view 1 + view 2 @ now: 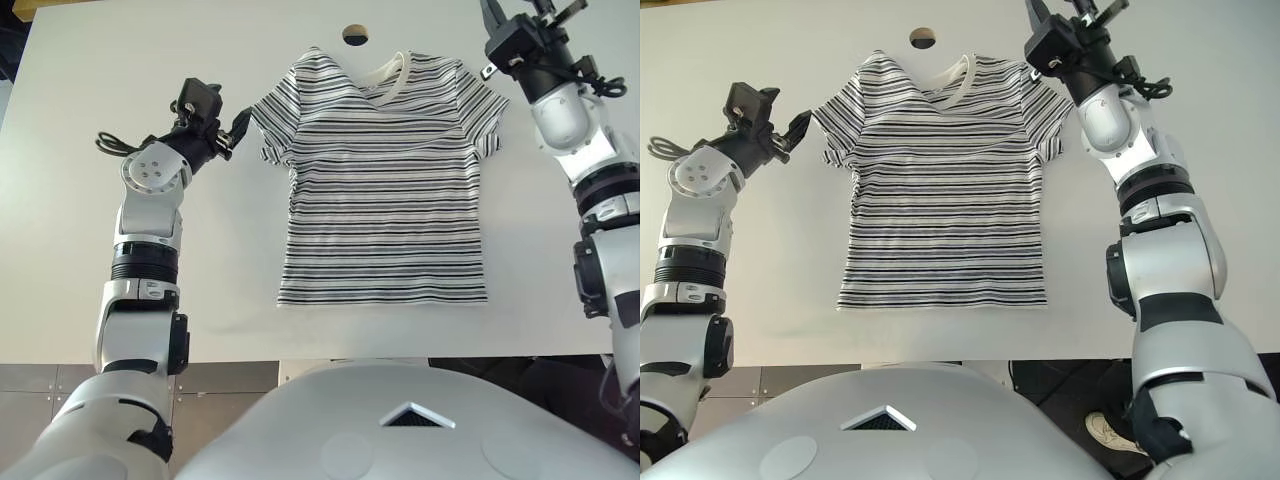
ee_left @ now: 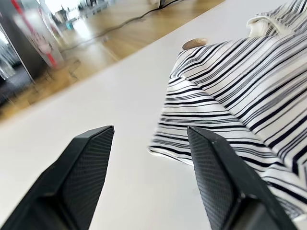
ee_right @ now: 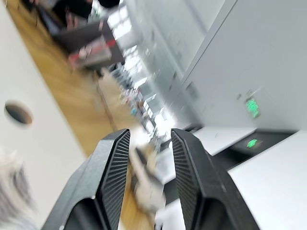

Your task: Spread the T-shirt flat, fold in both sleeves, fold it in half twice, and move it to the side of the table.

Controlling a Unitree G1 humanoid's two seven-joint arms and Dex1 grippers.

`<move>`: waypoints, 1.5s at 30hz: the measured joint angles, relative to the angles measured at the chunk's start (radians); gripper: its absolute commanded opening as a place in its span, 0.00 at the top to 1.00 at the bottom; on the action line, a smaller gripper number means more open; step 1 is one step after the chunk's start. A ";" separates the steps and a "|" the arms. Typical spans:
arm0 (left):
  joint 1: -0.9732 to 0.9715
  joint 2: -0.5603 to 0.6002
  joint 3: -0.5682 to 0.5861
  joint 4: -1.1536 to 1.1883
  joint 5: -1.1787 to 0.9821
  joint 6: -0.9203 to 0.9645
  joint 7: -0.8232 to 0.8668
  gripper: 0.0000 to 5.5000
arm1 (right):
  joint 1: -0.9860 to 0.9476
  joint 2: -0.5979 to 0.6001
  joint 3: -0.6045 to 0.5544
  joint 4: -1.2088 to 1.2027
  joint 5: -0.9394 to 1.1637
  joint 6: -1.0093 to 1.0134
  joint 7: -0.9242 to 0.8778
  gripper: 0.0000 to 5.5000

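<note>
A short-sleeved T-shirt [image 1: 385, 190] with thin black, grey and white stripes is lying spread out on the white counter [image 1: 120, 60], straight in front of me. Its pale V-shaped collar is pointing away from me and its hem is sitting closest to me. Both sleeves are lying outward, unfolded, and the sleeve on my left [image 1: 268, 125] is wrinkling slightly at its edge. A small round hole in the counter [image 1: 355, 34] is showing just beyond the collar.

My left fingers [image 1: 238, 126] are hovering low over the counter just beside that left sleeve, spread apart and grasping nothing; the sleeve's hem is lying near one fingertip.

My right fingers [image 1: 514, 12] are hanging in the air by the far edge of the counter, beyond the shirt's right sleeve [image 1: 490, 120], pointing away from me. They are parted too, with nothing between them.
</note>
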 measured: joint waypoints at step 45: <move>-0.064 -0.075 0.164 0.046 -0.182 0.328 -0.199 0.98 | 0.030 0.028 -0.001 -0.052 -0.026 -0.052 0.002 0.71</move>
